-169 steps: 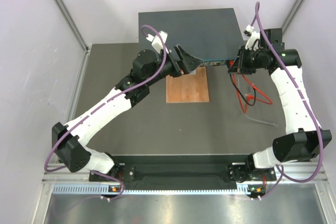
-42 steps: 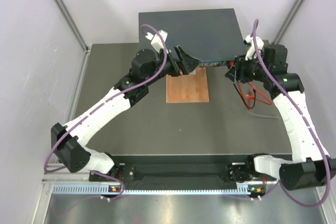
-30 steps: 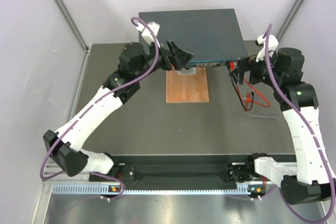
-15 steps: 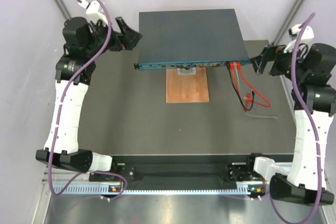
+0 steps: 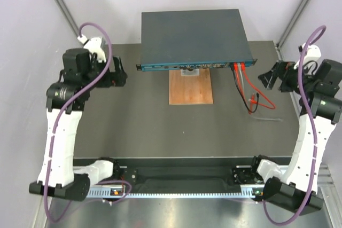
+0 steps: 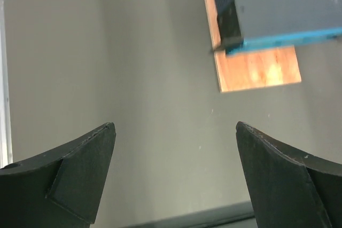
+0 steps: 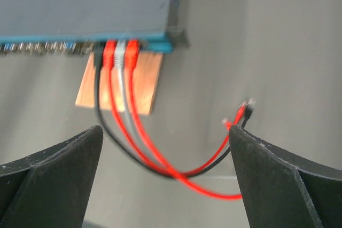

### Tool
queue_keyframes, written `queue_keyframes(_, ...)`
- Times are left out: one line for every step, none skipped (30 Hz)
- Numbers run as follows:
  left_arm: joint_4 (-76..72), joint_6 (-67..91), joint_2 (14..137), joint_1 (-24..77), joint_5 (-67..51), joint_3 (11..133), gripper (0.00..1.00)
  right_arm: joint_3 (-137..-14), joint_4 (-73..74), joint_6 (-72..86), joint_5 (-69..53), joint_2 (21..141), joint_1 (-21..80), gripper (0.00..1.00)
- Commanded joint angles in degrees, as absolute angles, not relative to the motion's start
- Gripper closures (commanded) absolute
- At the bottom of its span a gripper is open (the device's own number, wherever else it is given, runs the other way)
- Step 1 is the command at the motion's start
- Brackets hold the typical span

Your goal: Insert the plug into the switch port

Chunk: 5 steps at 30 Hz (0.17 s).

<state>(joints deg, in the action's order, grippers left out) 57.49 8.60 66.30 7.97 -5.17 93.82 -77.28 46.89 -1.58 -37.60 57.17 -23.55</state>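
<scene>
The switch (image 5: 192,33) lies flat at the back of the table, its teal front face toward me. Black, red and grey plugs (image 7: 117,52) sit in the ports at its right end. Their cables (image 5: 251,97) loop over the table, and loose red and black plug ends (image 7: 243,111) lie to the right. My left gripper (image 5: 119,74) hangs open and empty left of the switch (image 6: 283,4). My right gripper (image 5: 266,78) hangs open and empty right of the cables. In the wrist views the left gripper (image 6: 174,126) and the right gripper (image 7: 164,129) hold nothing.
A brown wooden board (image 5: 191,87) lies under the switch's front edge, also showing as the board (image 6: 256,70) in the left wrist view. A pale cable end (image 5: 267,117) rests on the dark table (image 5: 160,126). White walls stand close on both sides.
Both arms have pulled back from the switch's front to the table's sides. The left gripper moved left from the switch's middle. It stayed open, and the right gripper opened.
</scene>
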Motion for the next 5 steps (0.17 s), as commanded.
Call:
queue_keyframes(59.8, 7.8, 63.3, 7.9, -3.0, 92.3, 0.01, -75.7, 48.1, -3.4, -41.0, 53.7, -24.3, 0.00)
queue_keyframes(60.3, 8.3, 63.4, 7.9, -3.2, 92.4, 0.01, -75.4, 48.2, -3.4, -41.0, 53.5, -24.3, 0.00)
queue_keyframes(60.6, 9.3, 63.5, 7.8, -3.0, 92.3, 0.01, -75.2, 48.3, -3.4, -41.1, 53.4, -24.3, 0.00)
queue_keyframes(60.6, 9.8, 63.5, 7.9, -3.1, 92.3, 0.01, -75.3, 48.4, -3.3, -41.0, 53.1, -24.3, 0.00)
queue_keyframes(60.4, 10.0, 63.5, 7.9, -3.8, 92.4, 0.01, -75.5, 48.4, -3.0, -40.9, 53.1, -24.3, 0.00)
